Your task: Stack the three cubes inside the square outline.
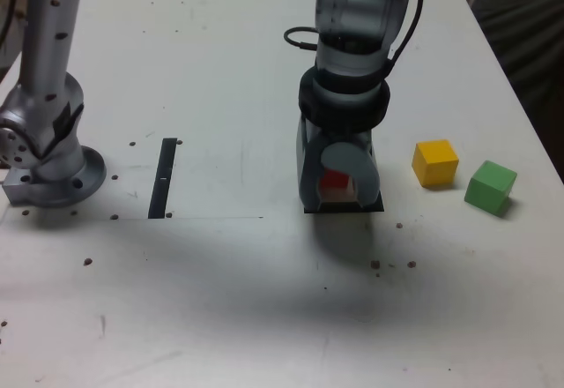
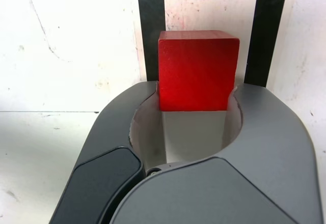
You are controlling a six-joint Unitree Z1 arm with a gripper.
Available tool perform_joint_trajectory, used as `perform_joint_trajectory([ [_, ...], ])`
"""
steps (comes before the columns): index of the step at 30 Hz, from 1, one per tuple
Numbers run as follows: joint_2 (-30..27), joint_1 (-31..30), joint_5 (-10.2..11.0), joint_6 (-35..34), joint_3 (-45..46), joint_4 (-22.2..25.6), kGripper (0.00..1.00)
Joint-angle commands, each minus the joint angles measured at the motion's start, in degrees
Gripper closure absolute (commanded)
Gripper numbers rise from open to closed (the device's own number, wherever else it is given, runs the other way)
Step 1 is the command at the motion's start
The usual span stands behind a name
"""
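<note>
tool point(image 1: 338, 185): lowered over square outline point(image 2: 153, 25), jaws closed against red cube point(image 2: 197, 71) | red cube: within outline's white centre | yellow cube point(image 1: 435, 162), green cube point(image 1: 490, 187): on worktop point(image 1: 220, 300), 3 o'clock of tool in exterior view, near each other

A: Classification of the site: a robotics lab or test bench, not a home or a shop.

B: Supporting evidence?

A: The arm's round metal base point(image 1: 55, 172) stands fixed on a plain white tabletop point(image 1: 220, 300), scuffed and speckled with small dark marks. Black markings are applied to the surface: a narrow black strip point(image 1: 163, 177) and a thick black square outline point(image 2: 267, 35) with a white centre.

B: Any further indicators?

A: The items on the table are plain coloured test blocks: a red cube point(image 2: 197, 70), a yellow cube point(image 1: 435, 162) and a green cube point(image 1: 491, 187). A black cable point(image 1: 304, 37) loops beside the arm point(image 1: 357, 44). No household or retail items show.
</note>
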Motion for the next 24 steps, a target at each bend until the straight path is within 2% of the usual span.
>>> perform_joint_trajectory([
  [1,0.4,0.3,-0.1,0.8,0.4,-0.8,0.37],
  [4,0.5,0.5,-0.1,1.6,0.8,-1.7,0.12],
  [6,0.4,0.5,-0.2,1.9,1.0,-2.1,0.05],
  [16,-1.6,0.5,0.8,1.6,2.0,-2.0,0.02],
  [24,-6.7,0.5,5.5,-0.6,2.3,1.9,0.02],
])
